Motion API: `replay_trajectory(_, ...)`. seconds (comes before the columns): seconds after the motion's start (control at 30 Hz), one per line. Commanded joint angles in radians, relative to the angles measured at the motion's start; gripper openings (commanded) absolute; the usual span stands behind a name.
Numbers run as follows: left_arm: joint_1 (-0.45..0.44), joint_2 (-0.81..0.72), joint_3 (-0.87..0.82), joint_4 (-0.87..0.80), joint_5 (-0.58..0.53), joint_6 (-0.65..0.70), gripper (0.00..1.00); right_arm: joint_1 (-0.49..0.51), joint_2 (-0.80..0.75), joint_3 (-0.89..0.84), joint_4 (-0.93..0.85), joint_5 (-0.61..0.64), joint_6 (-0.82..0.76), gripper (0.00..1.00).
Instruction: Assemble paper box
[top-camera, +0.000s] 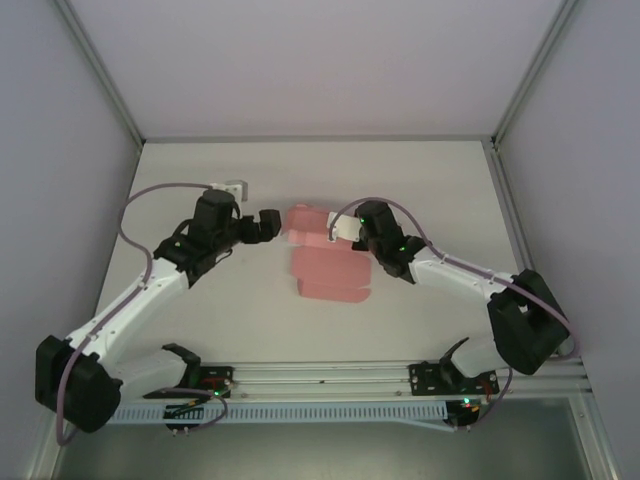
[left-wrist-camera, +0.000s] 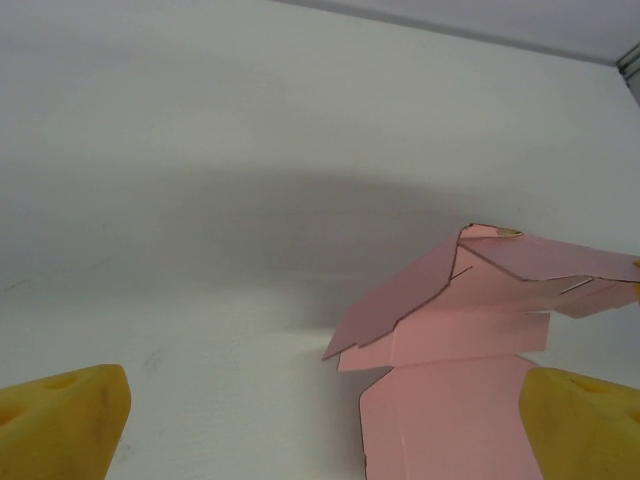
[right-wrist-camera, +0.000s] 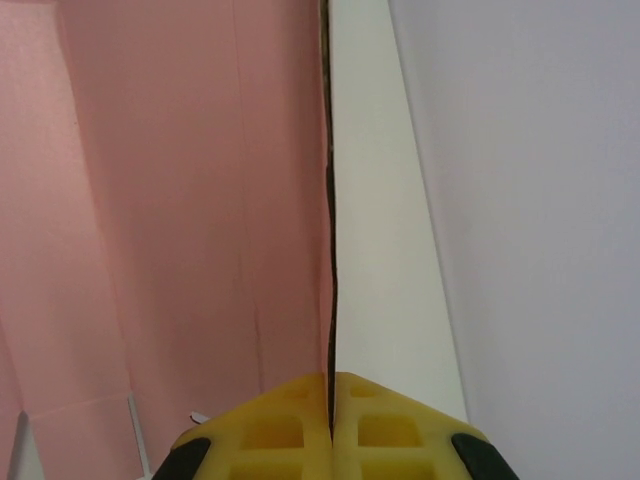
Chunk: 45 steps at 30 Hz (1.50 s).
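R gripper prob. on paper box edge

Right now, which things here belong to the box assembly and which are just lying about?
Job: pink paper box, partly folded; right gripper, shut on its flap; left gripper, open beside it.
Lying about: nothing.

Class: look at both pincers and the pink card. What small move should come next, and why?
Probably the left pincer should ease forward and close on the raised flap of the paper box. Its jaws stand wide open with that flap just ahead, while the right pincer is shut on another edge of the card, seemingly steadying it.
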Motion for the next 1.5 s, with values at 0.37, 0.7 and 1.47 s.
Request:
replay_trajectory(0.37,0.097,0.306,0.181,0.124,0.168,0.051,1.00,-0.008,0.116,0.035,0.130,-0.080,-0.034,0.00)
replay_trajectory(0.7,0.134,0.412,0.124,0.242,0.398,0.199,1.00,-0.035,0.161,0.061,0.164,-0.164,0.019,0.00)
replay_trajectory(1.47,0.069,0.466,0.047,0.573,0.287,0.108,1.00,0.035,0.176,0.117,0.113,-0.185,0.195,0.00)
